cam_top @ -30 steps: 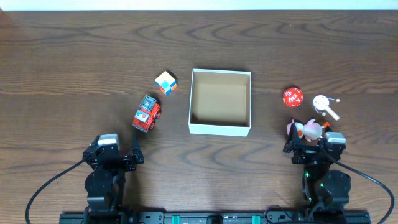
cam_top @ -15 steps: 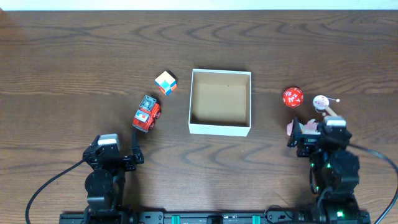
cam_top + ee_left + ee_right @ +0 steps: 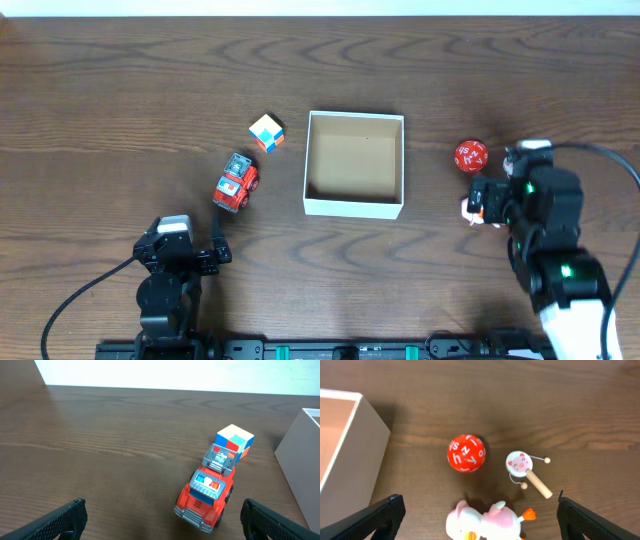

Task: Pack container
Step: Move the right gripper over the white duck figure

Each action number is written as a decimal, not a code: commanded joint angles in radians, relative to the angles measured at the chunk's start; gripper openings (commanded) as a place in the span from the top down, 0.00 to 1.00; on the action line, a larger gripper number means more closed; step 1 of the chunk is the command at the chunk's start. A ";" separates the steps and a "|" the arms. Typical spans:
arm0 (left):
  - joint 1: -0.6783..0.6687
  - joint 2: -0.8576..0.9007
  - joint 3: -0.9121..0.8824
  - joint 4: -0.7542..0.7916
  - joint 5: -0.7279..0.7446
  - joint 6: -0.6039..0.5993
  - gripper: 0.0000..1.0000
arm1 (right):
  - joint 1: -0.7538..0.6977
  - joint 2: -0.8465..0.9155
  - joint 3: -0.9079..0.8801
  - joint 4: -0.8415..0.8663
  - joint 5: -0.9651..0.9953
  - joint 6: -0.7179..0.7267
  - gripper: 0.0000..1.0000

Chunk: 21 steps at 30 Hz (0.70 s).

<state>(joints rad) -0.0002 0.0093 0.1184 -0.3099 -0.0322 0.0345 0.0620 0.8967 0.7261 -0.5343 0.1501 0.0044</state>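
Observation:
The container (image 3: 354, 205), a shallow white-walled box with a tan floor, stands mid-table and holds nothing; its wall shows in the right wrist view (image 3: 355, 455) and in the left wrist view (image 3: 300, 455). A red toy truck (image 3: 236, 183) (image 3: 206, 490) and a coloured cube (image 3: 266, 132) (image 3: 234, 440) lie left of it. A red lettered ball (image 3: 470, 156) (image 3: 465, 453), a small pig rattle drum (image 3: 520, 465) and a white-pink duck toy (image 3: 470, 208) (image 3: 487, 522) lie right of it. My right gripper (image 3: 477, 520) is open above the duck toy. My left gripper (image 3: 162, 517) is open and empty, near the truck.
Dark wood table (image 3: 120, 90). The right arm's body (image 3: 545, 220) covers the rattle drum in the overhead view. Black cables run from both grippers out to the sides.
The right arm has moved forward, away from the front edge, to over the duck toy and rattle. The left arm and all the toys have stayed put.

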 commanded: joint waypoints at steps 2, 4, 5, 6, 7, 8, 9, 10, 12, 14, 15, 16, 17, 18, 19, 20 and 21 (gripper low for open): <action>0.005 -0.005 -0.018 -0.021 0.006 0.014 0.02 | 0.040 0.129 0.121 -0.031 0.011 -0.070 0.01; 0.005 -0.005 -0.018 -0.021 0.006 0.014 0.02 | 0.058 0.192 0.171 -0.035 0.011 -0.073 0.01; 0.006 -0.005 -0.018 -0.021 0.006 0.014 0.02 | 0.064 0.219 0.192 -0.035 0.011 -0.073 0.01; 0.006 -0.005 -0.018 -0.021 0.006 0.014 0.02 | 0.069 0.249 0.214 -0.035 0.011 -0.073 0.01; 0.006 -0.005 -0.018 -0.021 0.006 0.014 0.02 | 0.071 0.284 0.237 -0.035 0.011 -0.073 0.01; 0.005 -0.005 -0.018 -0.021 0.006 0.014 0.02 | 0.070 0.305 0.248 -0.034 0.011 -0.073 0.01; 0.005 -0.005 -0.018 -0.021 0.006 0.014 0.02 | 0.070 0.334 0.262 -0.034 0.011 -0.073 0.01; 0.006 -0.005 -0.018 -0.021 0.006 0.014 0.02 | 0.070 0.365 0.274 -0.034 0.012 -0.073 0.01; 0.005 -0.005 -0.018 -0.021 0.006 0.014 0.02 | 0.070 0.425 0.292 -0.035 0.023 -0.073 0.01; 0.006 -0.005 -0.018 -0.021 0.006 0.014 0.02 | 0.069 0.483 0.301 -0.035 0.027 -0.073 0.01; 0.006 -0.005 -0.018 -0.021 0.006 0.014 0.02 | 0.069 0.512 0.303 -0.034 0.026 -0.073 0.01; 0.006 -0.005 -0.018 -0.021 0.006 0.014 0.02 | 0.069 0.536 0.303 -0.033 0.026 -0.073 0.01; 0.005 -0.005 -0.018 -0.021 0.006 0.014 0.02 | 0.069 0.554 0.303 -0.031 0.025 -0.073 0.01; 0.006 -0.005 -0.018 -0.021 0.006 0.014 0.02 | 0.069 0.569 0.303 -0.025 0.009 -0.072 0.01; 0.006 -0.005 -0.018 -0.021 0.006 0.014 0.02 | 0.069 0.578 0.303 -0.022 -0.016 -0.073 0.01; 0.006 -0.005 -0.018 -0.021 0.006 0.014 0.02 | 0.069 0.579 0.303 -0.024 -0.019 -0.073 0.01; 0.006 -0.005 -0.018 -0.021 0.006 0.014 0.02 | 0.069 0.579 0.303 -0.024 -0.014 -0.073 0.01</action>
<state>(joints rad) -0.0002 0.0093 0.1184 -0.3103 -0.0322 0.0345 0.1238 1.4803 1.0126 -0.5617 0.1493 -0.0566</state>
